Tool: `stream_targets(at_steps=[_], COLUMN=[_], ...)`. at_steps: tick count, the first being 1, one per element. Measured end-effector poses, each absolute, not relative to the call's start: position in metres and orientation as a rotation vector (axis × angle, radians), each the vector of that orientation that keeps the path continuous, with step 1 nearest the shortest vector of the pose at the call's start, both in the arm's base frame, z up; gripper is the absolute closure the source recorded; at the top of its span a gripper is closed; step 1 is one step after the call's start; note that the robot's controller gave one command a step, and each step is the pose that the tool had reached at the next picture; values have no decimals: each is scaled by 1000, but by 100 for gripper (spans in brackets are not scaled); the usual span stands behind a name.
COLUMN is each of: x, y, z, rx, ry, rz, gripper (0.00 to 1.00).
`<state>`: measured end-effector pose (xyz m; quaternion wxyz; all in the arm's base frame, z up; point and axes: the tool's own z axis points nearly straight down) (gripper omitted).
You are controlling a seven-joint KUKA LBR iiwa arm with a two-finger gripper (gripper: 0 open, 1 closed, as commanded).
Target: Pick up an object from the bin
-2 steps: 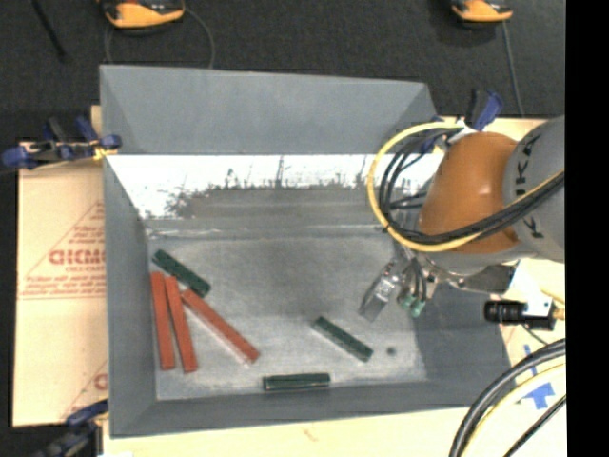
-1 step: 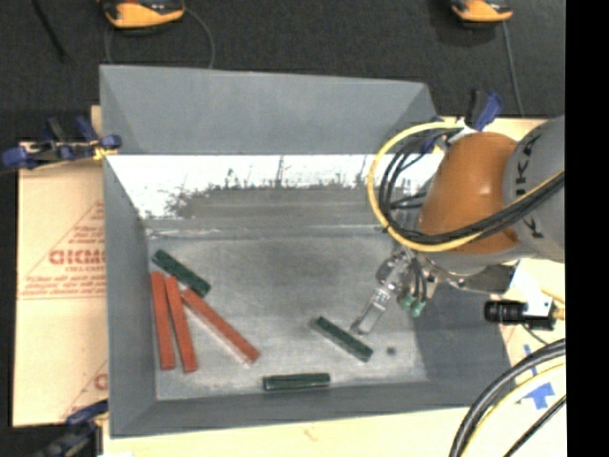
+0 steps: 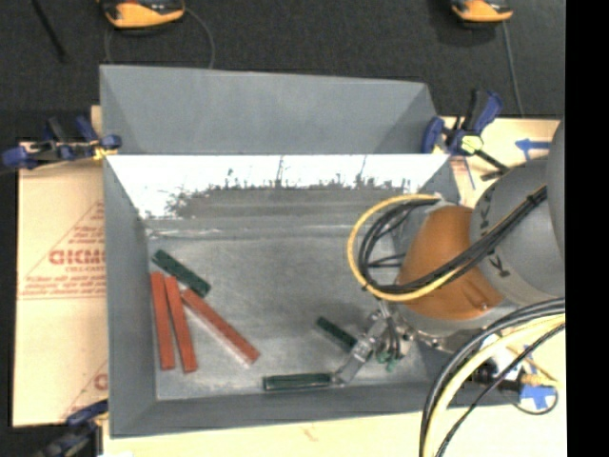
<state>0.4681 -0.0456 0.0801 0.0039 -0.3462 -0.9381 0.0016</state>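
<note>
Grey bin (image 3: 266, 112): orange sticks (image 3: 181, 324) left, green bars (image 3: 297, 382) scattered

Claw (image 3: 366, 350) low at the bin's (image 3: 128, 284) near right, just beside a short dark green stick (image 3: 334, 331); red sticks (image 3: 171, 322) lie well left.

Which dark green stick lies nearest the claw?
The short green stick just left of the claw. The long green stick lies along the front wall; the third green stick is far left by the orange sticks.
</note>
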Motion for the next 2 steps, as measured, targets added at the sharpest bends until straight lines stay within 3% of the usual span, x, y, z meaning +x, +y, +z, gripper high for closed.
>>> stream_targets(at_steps=[1, 2], x=[471, 490], y=[-45, -17], z=[84, 235], rx=[-1090, -1044], ry=[-2948, -2974], rz=[0, -5], gripper=[100, 100])
